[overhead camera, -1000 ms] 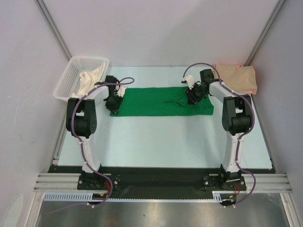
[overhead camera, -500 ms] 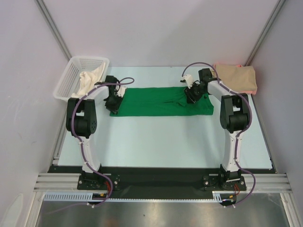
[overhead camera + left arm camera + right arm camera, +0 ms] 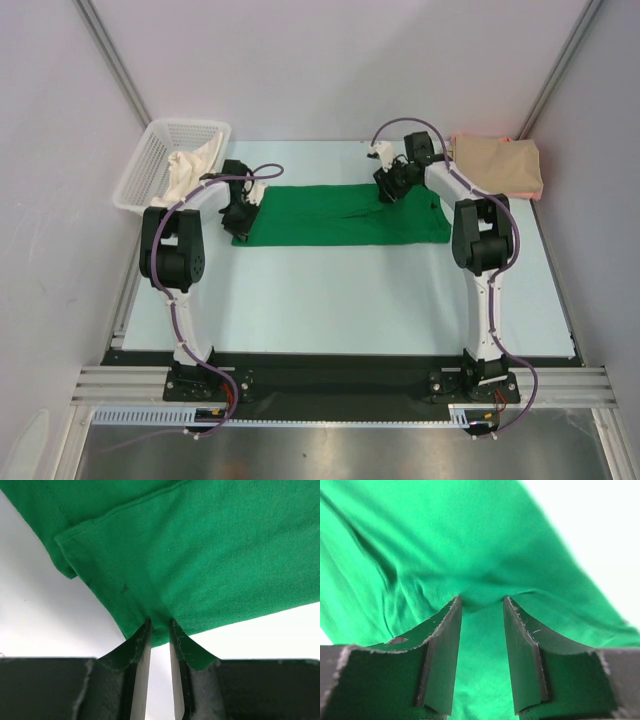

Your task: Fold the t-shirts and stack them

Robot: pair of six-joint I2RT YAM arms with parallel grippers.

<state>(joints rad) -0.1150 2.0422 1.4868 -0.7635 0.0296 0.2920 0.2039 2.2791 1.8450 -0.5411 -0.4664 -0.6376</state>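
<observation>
We see green t-shirt [image 3: 330,215] spread on worktop [image 3: 340,290]; left jaws pinch its left hem; right jaws move, part open, over fold at far edge; bare worktop lies nearside; tan t-shirt [image 3: 500,165] folded, far right corner.

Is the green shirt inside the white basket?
No, the green t-shirt lies spread on the table, outside the basket, which holds a whitish cloth.

One green t-shirt [image 3: 340,215], one tan t-shirt [image 3: 497,165] (a pink edge shows beside it), one white basket [image 3: 150,150], one pale cloth [image 3: 185,170] in it, one left gripper [image 3: 160,623], one right gripper [image 3: 482,600].
</observation>
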